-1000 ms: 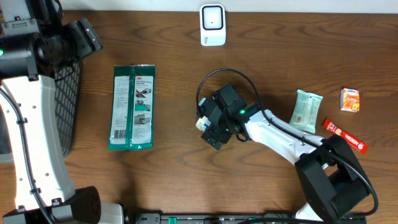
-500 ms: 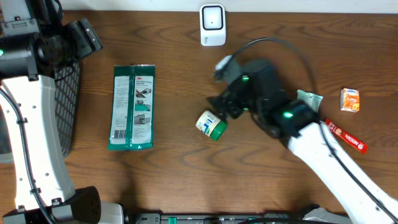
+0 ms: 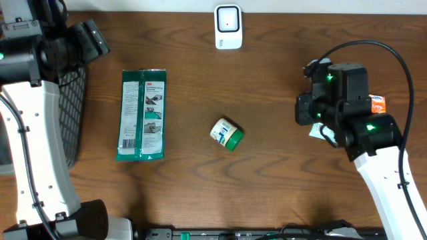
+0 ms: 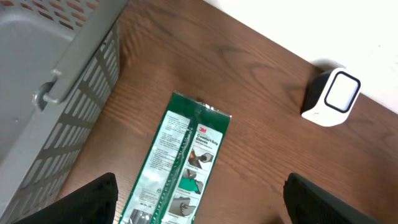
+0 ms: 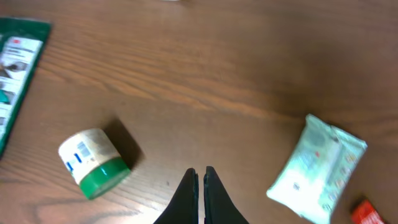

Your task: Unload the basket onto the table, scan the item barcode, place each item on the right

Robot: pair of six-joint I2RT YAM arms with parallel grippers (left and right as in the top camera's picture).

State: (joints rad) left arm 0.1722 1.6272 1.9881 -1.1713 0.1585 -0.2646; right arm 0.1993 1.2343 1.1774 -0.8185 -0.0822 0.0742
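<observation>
One small cylindrical jar point(image 5: 93, 163), with a white paper label bearing a blue barcode and a glossy green lid, lies on its side near the middle of the dark wood-grain tabletop point(image 3: 280, 173), touching nothing else. A second ago the right arm point(image 3: 343, 110) was bent over this jar with its jaws wide. Since then it has swung off to the right side of the tabletop, and the jar is left bare where it lay. The right pincer point(image 5: 199, 183) is now pressed together, its two thin black fingers meeting with nothing between them, above bare wood between the jar and one pale green crinkled soft pack of wipes point(image 5: 320, 168). Beside that pack a corner of one red wrapper point(image 5: 367, 214) shows. From overhead, one small orange box point(image 3: 379, 105) peeks out past the arm. One white scanner point(image 3: 227, 27), boxy with rounded corners, stands at the far edge, well apart from the jar and in the same place as before. One flat green printed plastic packet point(image 3: 142, 115) lies lengthwise to the jar's left, also unmoved. One grey slotted plastic basket point(image 4: 56, 93) sits by the left edge. The left pincer point(image 4: 200, 190) is spread wide and empty above the packet, as it was a second ago.
</observation>
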